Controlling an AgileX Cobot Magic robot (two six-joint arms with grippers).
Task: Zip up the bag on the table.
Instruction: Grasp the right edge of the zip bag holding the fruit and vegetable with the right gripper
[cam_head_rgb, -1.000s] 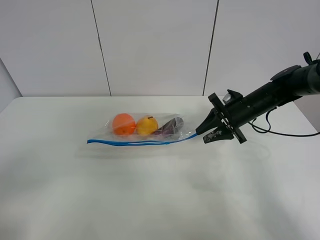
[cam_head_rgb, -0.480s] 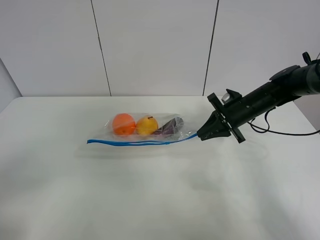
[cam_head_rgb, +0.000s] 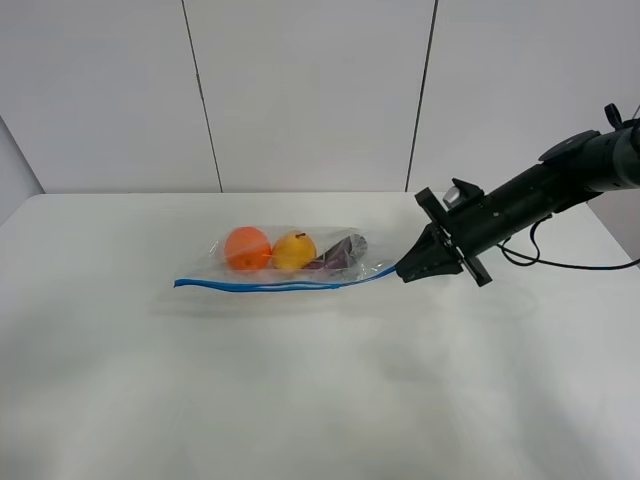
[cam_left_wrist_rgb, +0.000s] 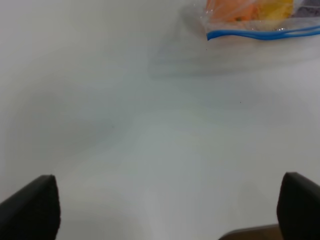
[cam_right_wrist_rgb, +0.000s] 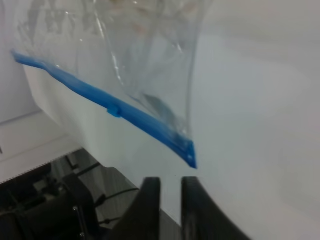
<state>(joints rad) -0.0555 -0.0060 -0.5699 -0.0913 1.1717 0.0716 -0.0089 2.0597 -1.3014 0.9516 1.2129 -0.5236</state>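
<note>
The clear bag (cam_head_rgb: 290, 255) lies on the white table (cam_head_rgb: 320, 400) with orange, yellow and dark purple items inside. Its blue zipper strip (cam_head_rgb: 280, 286) runs along the near edge. My right gripper (cam_head_rgb: 403, 270) is shut and sits at the strip's right end. In the right wrist view the fingertips (cam_right_wrist_rgb: 150, 192) are nearly together, just short of the strip's end (cam_right_wrist_rgb: 191, 159), holding nothing. A small slider tab (cam_right_wrist_rgb: 114, 110) sits on the strip. My left gripper (cam_left_wrist_rgb: 165, 205) is open and empty over bare table, far from the bag (cam_left_wrist_rgb: 260, 15).
A black cable (cam_head_rgb: 570, 266) trails from the right arm across the table's right side. Grey wall panels stand behind the table's far edge. The left arm is outside the exterior view.
The right gripper's jaws, spread open one second ago, have shut. It has stayed at the strip's right end. The bag has not moved.
</note>
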